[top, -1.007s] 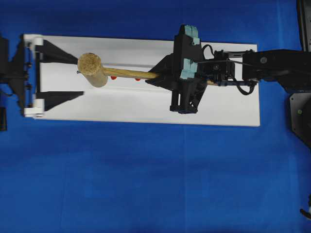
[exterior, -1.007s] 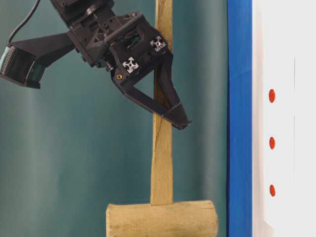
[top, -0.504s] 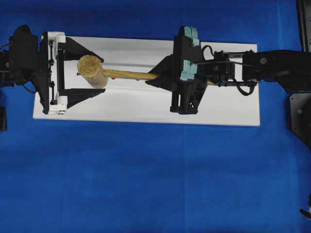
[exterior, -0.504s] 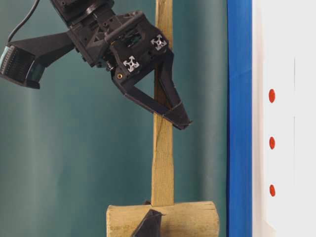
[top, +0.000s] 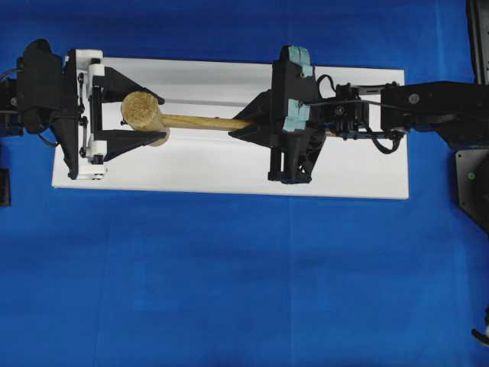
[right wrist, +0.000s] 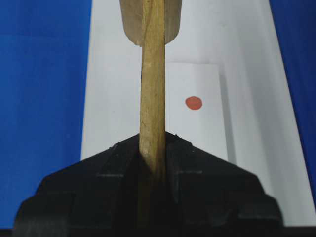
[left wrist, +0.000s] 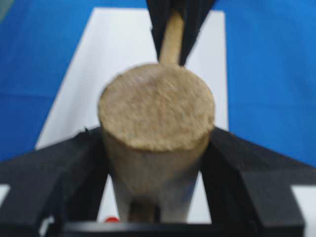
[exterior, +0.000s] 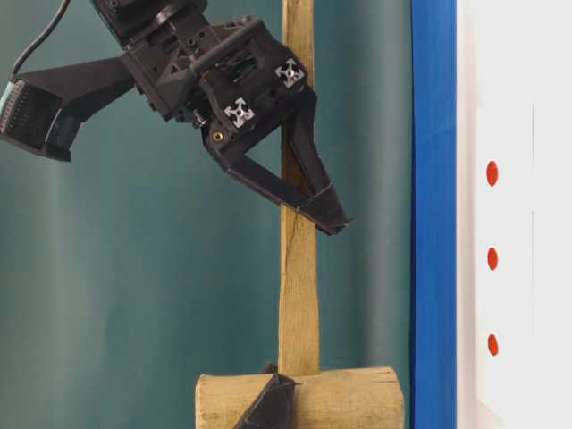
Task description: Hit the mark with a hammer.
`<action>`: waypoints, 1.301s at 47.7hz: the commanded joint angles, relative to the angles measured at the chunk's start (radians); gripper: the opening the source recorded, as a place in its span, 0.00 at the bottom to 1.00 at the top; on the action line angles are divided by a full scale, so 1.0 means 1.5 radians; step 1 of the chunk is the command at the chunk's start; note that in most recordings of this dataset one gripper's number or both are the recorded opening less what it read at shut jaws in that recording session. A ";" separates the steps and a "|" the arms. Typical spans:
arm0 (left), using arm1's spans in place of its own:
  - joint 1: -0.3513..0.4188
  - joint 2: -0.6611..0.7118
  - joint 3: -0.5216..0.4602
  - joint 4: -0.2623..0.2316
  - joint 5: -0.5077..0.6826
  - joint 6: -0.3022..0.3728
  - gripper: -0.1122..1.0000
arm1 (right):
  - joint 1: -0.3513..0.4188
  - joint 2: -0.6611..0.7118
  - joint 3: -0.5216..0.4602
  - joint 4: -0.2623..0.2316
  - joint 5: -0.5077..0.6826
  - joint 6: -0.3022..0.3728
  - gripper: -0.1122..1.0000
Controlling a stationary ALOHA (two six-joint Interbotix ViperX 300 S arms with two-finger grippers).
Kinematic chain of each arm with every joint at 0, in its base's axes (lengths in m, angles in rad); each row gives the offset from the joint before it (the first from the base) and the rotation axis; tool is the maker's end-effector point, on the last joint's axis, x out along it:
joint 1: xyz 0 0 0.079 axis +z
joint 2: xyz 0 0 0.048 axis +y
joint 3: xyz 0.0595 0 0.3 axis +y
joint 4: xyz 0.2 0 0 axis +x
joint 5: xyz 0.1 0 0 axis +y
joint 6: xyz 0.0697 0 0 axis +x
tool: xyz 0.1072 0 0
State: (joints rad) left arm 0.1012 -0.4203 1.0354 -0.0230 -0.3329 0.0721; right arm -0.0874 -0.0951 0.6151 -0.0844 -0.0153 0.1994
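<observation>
The right pincer (top: 256, 122) pinches the handle of the hammer (top: 195, 121), held level above the white board (top: 229, 164). The left pincer (top: 141, 125) has its fingers against both sides of the head, framing the lower part in the left wrist view. The mark (exterior: 492, 259) shows at table level; overhead, the handle covers it.

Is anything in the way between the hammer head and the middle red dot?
Nothing visible. The table-level view shows open space between the hammer head and the mark. The left hand flanks the head and the right hand holds the handle, neither in between.
</observation>
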 commanded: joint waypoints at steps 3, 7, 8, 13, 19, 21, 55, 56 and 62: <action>-0.001 -0.002 -0.010 0.002 0.004 0.000 0.53 | -0.001 -0.010 -0.014 -0.001 -0.008 -0.001 0.12; -0.001 -0.002 -0.011 0.002 0.004 -0.001 0.53 | -0.001 -0.011 -0.014 -0.001 -0.008 -0.001 0.12; -0.001 -0.003 -0.011 0.002 0.004 -0.001 0.53 | -0.001 -0.011 -0.014 -0.001 -0.008 -0.001 0.12; -0.001 -0.003 -0.011 0.002 0.004 -0.001 0.53 | -0.001 -0.011 -0.014 -0.001 -0.007 -0.001 0.12; -0.001 -0.003 -0.010 0.002 0.004 0.000 0.53 | -0.002 -0.011 -0.014 -0.001 -0.004 -0.001 0.12; -0.001 -0.004 -0.009 0.002 0.004 0.000 0.53 | -0.002 -0.011 -0.014 -0.001 -0.004 -0.001 0.12; 0.001 -0.003 -0.010 0.000 0.017 -0.005 0.53 | -0.001 -0.011 -0.015 -0.001 0.022 0.005 0.89; 0.001 -0.003 -0.011 0.000 0.019 -0.008 0.53 | -0.001 -0.011 -0.014 0.000 0.022 0.005 0.88; 0.007 -0.005 -0.011 -0.003 0.034 -0.044 0.53 | -0.001 -0.014 -0.015 -0.001 0.021 0.004 0.89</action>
State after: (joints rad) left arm 0.1028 -0.4188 1.0370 -0.0230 -0.2838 0.0322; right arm -0.0890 -0.0966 0.6151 -0.0844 0.0230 0.2056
